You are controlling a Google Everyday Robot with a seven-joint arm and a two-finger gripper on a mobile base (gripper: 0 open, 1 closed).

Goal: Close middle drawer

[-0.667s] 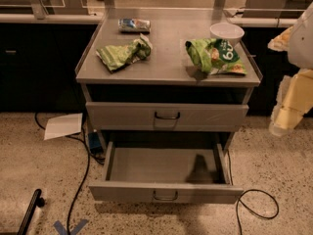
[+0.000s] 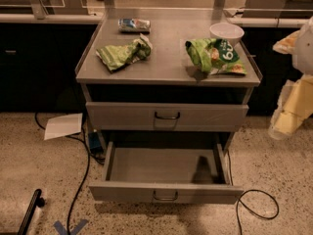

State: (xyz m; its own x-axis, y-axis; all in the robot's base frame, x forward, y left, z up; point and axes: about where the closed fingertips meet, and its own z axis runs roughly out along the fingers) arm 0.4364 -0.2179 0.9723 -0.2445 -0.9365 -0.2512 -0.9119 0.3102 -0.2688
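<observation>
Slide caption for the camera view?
Middle drawer open below the shut top drawer; gripper at the right edge.

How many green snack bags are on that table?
2, both on the grey metal table: a crumpled green bag at left, a printed green bag at right by the white bowl. The gripper hangs right of it.

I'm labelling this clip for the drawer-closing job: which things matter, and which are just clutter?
Job: middle drawer, pulled out; gripper, at the right edge beside the cabinet.
Clutter: crumpled green bag, green chip bag, white bowl, small can, paper sheet, black cable.
</observation>
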